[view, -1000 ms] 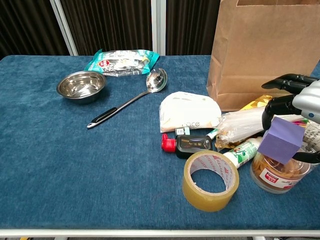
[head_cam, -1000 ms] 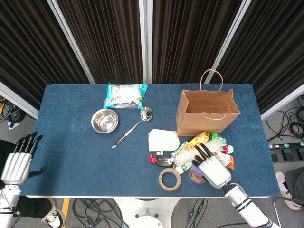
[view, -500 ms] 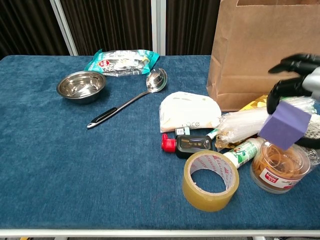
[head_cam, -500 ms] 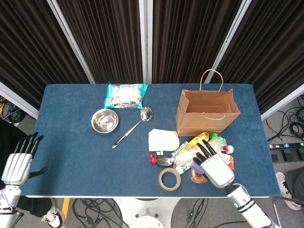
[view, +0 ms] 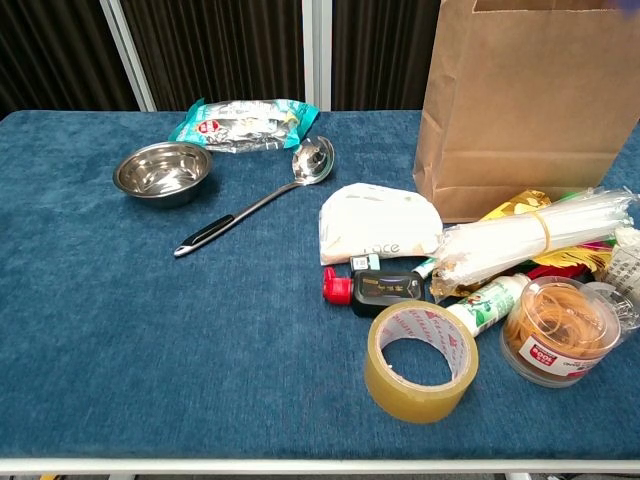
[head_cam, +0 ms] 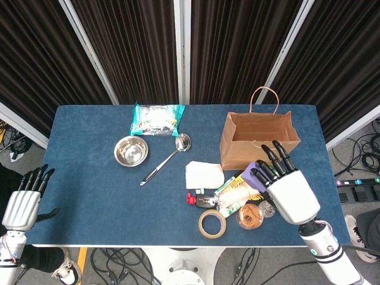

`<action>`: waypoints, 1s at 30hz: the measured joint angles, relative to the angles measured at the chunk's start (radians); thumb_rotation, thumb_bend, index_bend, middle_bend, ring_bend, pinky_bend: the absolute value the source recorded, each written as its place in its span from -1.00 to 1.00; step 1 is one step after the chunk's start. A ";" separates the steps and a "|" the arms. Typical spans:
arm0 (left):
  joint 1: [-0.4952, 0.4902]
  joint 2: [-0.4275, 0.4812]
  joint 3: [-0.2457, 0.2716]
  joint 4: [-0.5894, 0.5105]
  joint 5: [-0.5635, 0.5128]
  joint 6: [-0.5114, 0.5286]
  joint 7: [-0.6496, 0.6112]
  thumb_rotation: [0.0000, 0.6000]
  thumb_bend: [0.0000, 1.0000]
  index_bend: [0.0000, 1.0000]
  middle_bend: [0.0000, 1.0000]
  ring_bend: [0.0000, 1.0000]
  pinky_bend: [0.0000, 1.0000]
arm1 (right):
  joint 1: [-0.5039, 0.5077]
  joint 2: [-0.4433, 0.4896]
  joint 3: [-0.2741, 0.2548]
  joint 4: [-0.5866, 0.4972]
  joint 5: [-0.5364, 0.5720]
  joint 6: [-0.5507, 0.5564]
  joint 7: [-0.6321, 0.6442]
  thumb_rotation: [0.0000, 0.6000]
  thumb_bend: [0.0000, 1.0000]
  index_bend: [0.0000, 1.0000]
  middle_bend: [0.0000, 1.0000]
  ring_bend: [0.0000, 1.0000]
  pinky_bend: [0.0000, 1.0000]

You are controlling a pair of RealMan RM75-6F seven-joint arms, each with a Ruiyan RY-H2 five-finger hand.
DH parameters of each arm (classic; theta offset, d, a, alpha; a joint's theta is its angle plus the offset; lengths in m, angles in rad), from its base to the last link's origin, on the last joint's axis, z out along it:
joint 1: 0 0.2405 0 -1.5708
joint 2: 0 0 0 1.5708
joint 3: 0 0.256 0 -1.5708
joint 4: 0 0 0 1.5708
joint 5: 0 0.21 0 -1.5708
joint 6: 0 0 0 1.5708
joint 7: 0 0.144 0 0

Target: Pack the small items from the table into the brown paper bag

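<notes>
Blue table point(head_cam: 89, 178) carries brown paper bag point(head_cam: 259, 141), upright, open-topped, at right rear. Right hand point(head_cam: 284, 185) raised in front of bag, pinching purple block point(head_cam: 252, 172) (seen in head view only). Left hand point(head_cam: 24, 202) off table's left edge, holding nothing, fingers straight. Tape roll point(view: 420, 361) near front edge.

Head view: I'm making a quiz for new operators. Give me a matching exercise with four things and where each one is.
Things:
1. bowl
2. tape roll
3. purple block
4. bag

Places:
A. held by the right hand
B. near the front edge of the table
C. just left of the ladle
D. standing open, back right

Pairs: 1-C, 2-B, 3-A, 4-D
</notes>
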 measured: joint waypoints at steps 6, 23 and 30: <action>-0.003 0.002 -0.002 0.003 -0.001 -0.004 -0.001 1.00 -0.77 -0.84 -0.82 -1.00 -0.78 | 0.067 0.062 0.151 -0.032 0.159 -0.008 -0.022 1.00 -0.65 0.01 -0.17 -0.82 -1.00; -0.022 0.004 -0.010 0.008 -0.011 -0.029 0.005 1.00 -0.77 -0.84 -0.82 -1.00 -0.78 | 0.252 -0.127 0.204 0.328 0.548 -0.150 0.030 1.00 -0.68 0.02 -0.19 -0.82 -1.00; -0.028 -0.002 -0.009 0.014 -0.017 -0.042 0.010 1.00 -0.77 -0.84 -0.82 -1.00 -0.78 | 0.295 -0.188 0.179 0.397 0.587 -0.205 0.097 1.00 -0.97 -0.25 -0.32 -0.85 -1.00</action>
